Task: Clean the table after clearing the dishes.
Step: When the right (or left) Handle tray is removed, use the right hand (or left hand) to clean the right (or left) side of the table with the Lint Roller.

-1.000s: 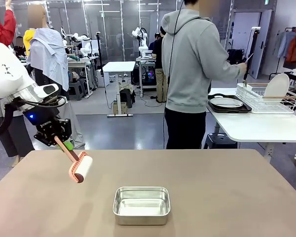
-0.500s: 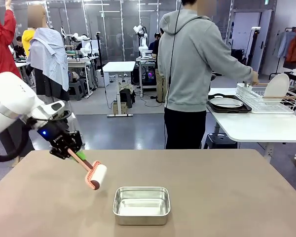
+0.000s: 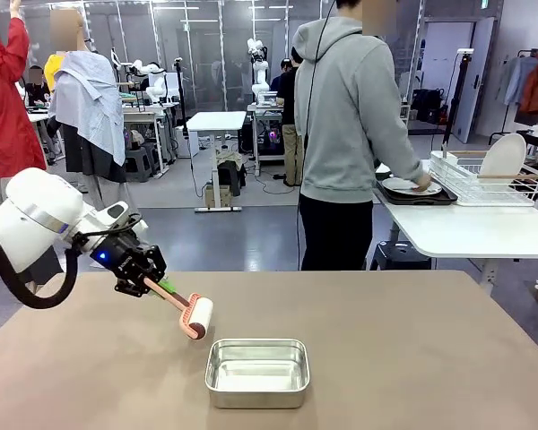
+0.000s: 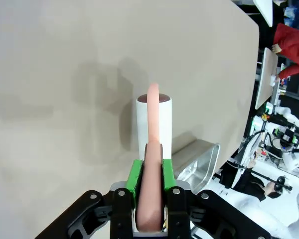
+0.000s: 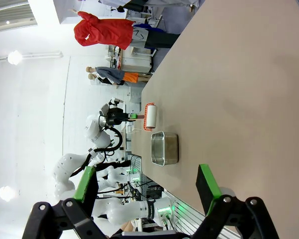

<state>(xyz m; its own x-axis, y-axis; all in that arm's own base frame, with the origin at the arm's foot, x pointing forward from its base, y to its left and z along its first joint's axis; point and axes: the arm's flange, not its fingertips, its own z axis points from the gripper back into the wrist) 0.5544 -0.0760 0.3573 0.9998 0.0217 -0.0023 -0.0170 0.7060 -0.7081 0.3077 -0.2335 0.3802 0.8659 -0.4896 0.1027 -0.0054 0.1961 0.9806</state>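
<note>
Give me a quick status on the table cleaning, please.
Left gripper shut on lint roller, low over table. Right gripper open, empty. Steel pan close beside roller.

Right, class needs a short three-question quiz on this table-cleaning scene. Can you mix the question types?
1. True or false: the left gripper is shut on the roller.
2. The steel pan on the table is: A) empty B) upside down C) in a gripper.
3. Fill in: the right gripper is ____.
Key: 1 true; 2 A; 3 open.
</note>
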